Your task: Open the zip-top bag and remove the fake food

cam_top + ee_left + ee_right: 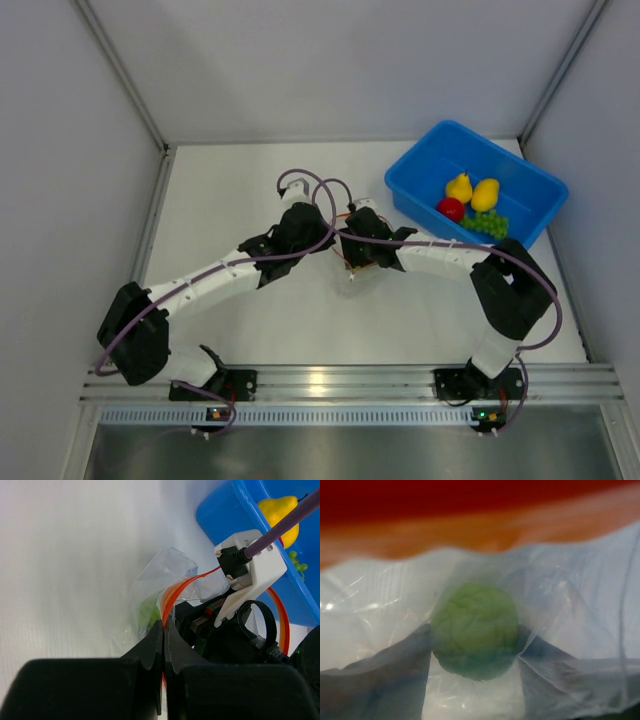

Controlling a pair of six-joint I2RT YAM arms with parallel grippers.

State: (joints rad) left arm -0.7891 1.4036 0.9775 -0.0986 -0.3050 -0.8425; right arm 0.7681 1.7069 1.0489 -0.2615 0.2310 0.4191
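Note:
The zip-top bag (355, 284) lies mid-table between both arms, clear and crinkly (161, 572). My left gripper (164, 625) is shut on its orange-red zip strip (172, 594). My right gripper (475, 641) reaches into the bag mouth, and its fingers (395, 667) press both sides of a green round fruit (475, 630), seen through plastic film. From the left wrist view that fruit shows as a green patch (146, 612). Other fake food lies in the blue bin: two yellow pears (459, 187) (486, 193), a red apple (451, 209) and green grapes (484, 225).
The blue plastic bin (420, 172) stands at the back right, close to the right arm's wrist (250, 565). White walls enclose the table on three sides. An aluminium rail carries the arm bases along the near edge (340, 382).

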